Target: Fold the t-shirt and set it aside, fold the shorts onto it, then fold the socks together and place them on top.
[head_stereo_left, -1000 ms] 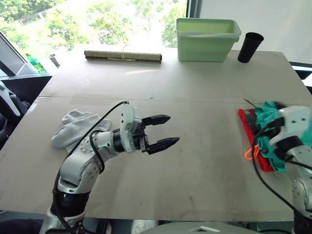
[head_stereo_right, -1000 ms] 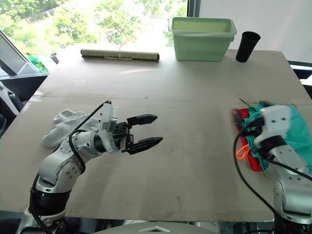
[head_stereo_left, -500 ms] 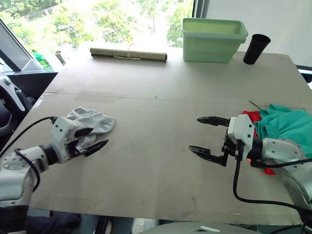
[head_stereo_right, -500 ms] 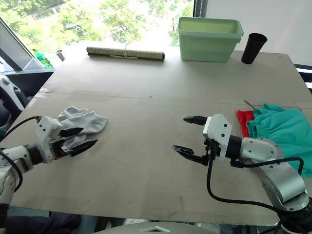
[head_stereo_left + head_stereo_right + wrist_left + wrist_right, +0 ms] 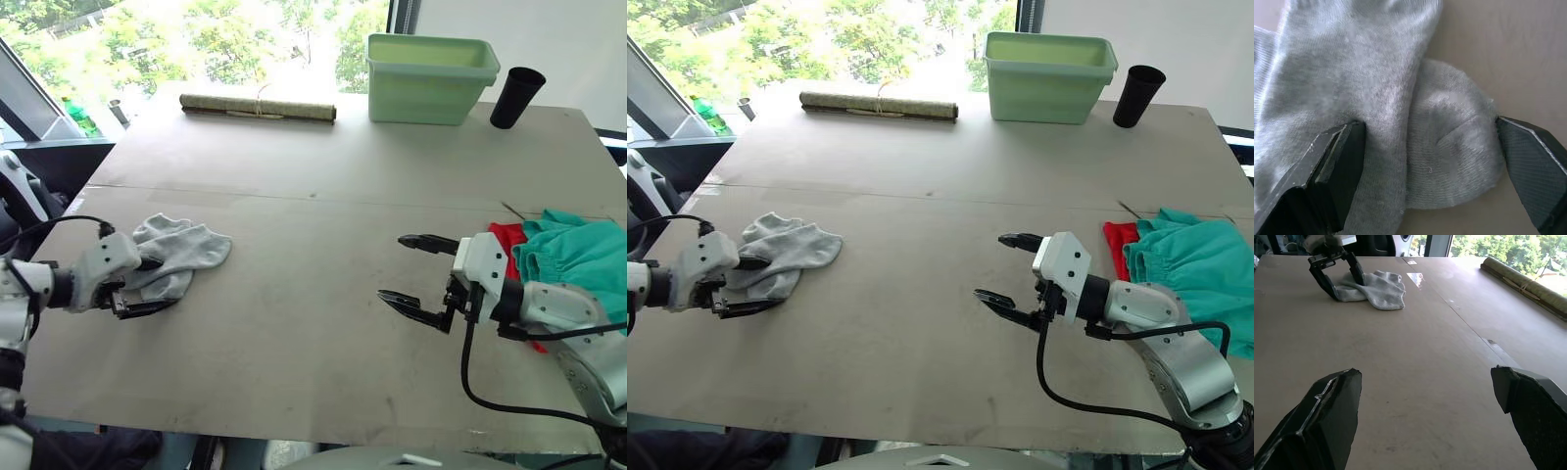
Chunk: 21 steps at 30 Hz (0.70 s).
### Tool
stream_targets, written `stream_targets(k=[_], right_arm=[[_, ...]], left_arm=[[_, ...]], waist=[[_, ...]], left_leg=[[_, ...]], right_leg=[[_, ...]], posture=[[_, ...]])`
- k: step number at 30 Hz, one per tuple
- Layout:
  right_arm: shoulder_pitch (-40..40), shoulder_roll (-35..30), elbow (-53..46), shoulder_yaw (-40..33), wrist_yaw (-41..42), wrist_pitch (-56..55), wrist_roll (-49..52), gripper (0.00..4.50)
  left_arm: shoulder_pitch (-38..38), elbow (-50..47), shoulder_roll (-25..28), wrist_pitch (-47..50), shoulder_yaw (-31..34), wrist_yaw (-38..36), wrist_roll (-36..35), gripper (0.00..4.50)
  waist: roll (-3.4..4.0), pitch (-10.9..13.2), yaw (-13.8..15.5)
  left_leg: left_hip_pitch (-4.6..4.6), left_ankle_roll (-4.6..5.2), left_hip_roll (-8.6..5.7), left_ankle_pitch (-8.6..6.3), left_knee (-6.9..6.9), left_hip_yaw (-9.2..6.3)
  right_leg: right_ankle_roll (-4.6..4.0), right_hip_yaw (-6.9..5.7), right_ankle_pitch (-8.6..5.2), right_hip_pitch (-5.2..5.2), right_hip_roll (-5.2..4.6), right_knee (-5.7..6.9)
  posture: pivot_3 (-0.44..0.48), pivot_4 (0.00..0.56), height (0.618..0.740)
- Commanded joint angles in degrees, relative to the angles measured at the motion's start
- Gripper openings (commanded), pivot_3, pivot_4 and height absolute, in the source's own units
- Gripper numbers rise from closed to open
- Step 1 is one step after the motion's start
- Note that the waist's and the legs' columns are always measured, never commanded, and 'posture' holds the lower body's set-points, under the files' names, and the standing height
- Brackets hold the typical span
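Two grey-white socks (image 5: 181,253) lie overlapping on the left of the table. My left gripper (image 5: 147,286) is open with its fingers (image 5: 1334,171) straddling the socks' (image 5: 1376,98) near end, one on the fabric and one at the edge. My right gripper (image 5: 392,267) hangs open over bare table right of centre, nothing between its fingers (image 5: 1332,416). Behind it at the right edge lies the red t-shirt (image 5: 505,238) with the teal shorts (image 5: 578,250) folded on top. The right wrist view looks across at the socks (image 5: 1376,286) and the left gripper (image 5: 1334,267).
A pale green bin (image 5: 427,78), a black cup (image 5: 514,96) and a rolled mat (image 5: 258,108) stand along the table's far edge. The brown tabletop (image 5: 313,323) is bare between the two grippers.
The left gripper swung from mid-table back to the socks and now straddles them. The right gripper came off the garment pile toward the table's middle and then held still.
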Motion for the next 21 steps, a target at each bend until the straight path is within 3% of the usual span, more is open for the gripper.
stream_targets(k=[1,4,8,13,16,19,20,21], right_arm=[[0.2,0.0,-3.3,-0.4,-1.1,-1.0,-0.3,4.50],[0.9,-0.4,-4.4,-1.0,-1.9,-0.5,-0.4,4.50],[2.0,-0.7,-5.4,-1.9,-3.5,0.4,-0.4,4.50],[3.5,-0.8,-6.8,-2.7,-5.4,1.6,-0.4,4.50],[4.2,-1.0,-7.2,-3.4,-6.5,2.3,-0.5,4.50],[4.2,-0.3,-6.7,-5.8,-8.8,5.9,1.9,4.50],[4.2,0.1,-6.7,-6.5,-9.6,7.1,2.9,4.50],[4.0,0.2,-6.7,-6.7,-10.0,7.9,3.3,4.50]], left_arm=[[-3.8,9.2,-1.9,-4.1,-4.2,0.7,5.6,3.32],[-9.0,12.7,-5.3,3.0,-3.9,-3.0,3.0,1.94],[-10.2,4.4,-8.6,22.0,-3.2,-7.1,-1.5,0.08],[-3.0,-32.2,-15.3,56.4,-3.2,4.9,-10.1,0.03],[-4.8,-50.7,-29.7,78.1,-3.3,23.2,-11.3,0.03],[-5.8,-59.2,-47.1,85.4,-5.4,39.2,-8.5,0.03],[-5.8,-59.7,-50.7,85.8,-7.0,42.8,-7.3,0.03],[-5.7,-60.0,-53.5,87.4,-7.4,45.2,-7.3,0.47]], waist=[[0.18,-0.1,0.1],[0.38,-0.3,0.1],[0.34,-0.3,0.2],[0.29,-0.3,0.3],[0.25,-0.3,0.5],[0.10,-0.2,0.4],[-0.06,-0.2,0.1],[-0.09,-0.2,-0.2]], left_leg=[[0.00,0.01,-0.01,0.00,0.01,0.00],[0.08,0.03,-0.01,0.01,0.14,0.02],[0.09,0.05,-0.02,0.03,0.33,0.02],[0.07,0.17,-0.09,-0.04,0.36,-0.06],[0.05,0.20,-0.14,-0.06,0.47,-0.15],[-0.21,0.21,-0.10,-0.07,1.01,-0.42],[-0.33,0.19,-0.11,-0.06,1.19,-0.51],[-0.34,0.19,-0.11,-0.06,1.18,-0.50]], right_leg=[[0.00,-0.02,0.00,0.00,0.01,0.04],[0.02,-0.02,-0.01,0.02,0.08,0.27],[0.07,-0.04,-0.03,0.12,0.39,0.35],[0.26,0.02,0.05,0.27,0.35,0.29],[0.45,0.02,0.02,0.42,0.34,0.31],[0.59,-0.06,-0.02,0.51,0.55,0.37],[0.63,-0.08,0.00,0.50,0.56,0.41],[0.69,-0.07,0.05,0.48,0.61,0.41]], posture=[[0.000,0.150,0.740],[0.000,0.150,0.740],[0.000,0.150,0.740],[0.000,0.150,0.740],[0.000,0.150,0.740],[0.000,0.150,0.740],[0.000,0.150,0.740],[0.000,0.150,0.740]])
